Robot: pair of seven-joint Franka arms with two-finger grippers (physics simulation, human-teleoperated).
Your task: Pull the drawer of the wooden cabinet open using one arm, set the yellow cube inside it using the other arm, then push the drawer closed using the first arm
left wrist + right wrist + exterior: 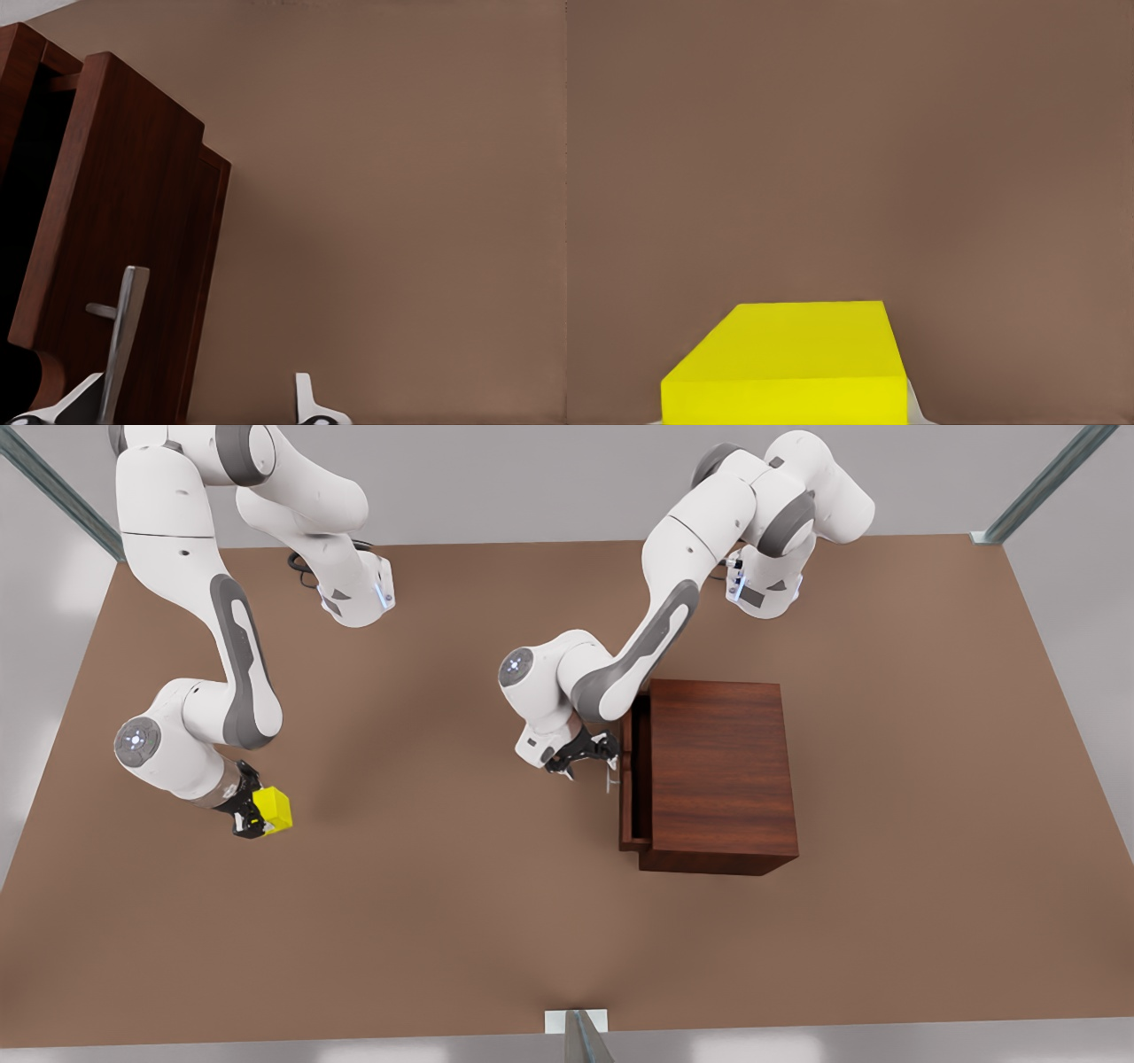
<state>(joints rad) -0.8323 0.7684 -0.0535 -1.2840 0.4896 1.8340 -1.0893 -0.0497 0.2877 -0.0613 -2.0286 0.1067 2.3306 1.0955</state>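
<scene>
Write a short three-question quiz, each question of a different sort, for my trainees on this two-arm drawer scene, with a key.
1. True or false: the shallow dark reddish-brown wooden drawer of the boxy dark wooden cabinet is fully shut.
2. Multiple choice: the small bright yellow cube is (A) inside the drawer, (B) on top of the cabinet, (C) held in the right gripper, at the front view's left, far from the cabinet.
3. Short answer: which gripper is at the drawer's slim silver bar handle, and how do its fingers stand?

Key
1. False: it is pulled out a little.
2. C.
3. The left gripper; its fingers are open, one fingertip well clear of the bar.
</scene>
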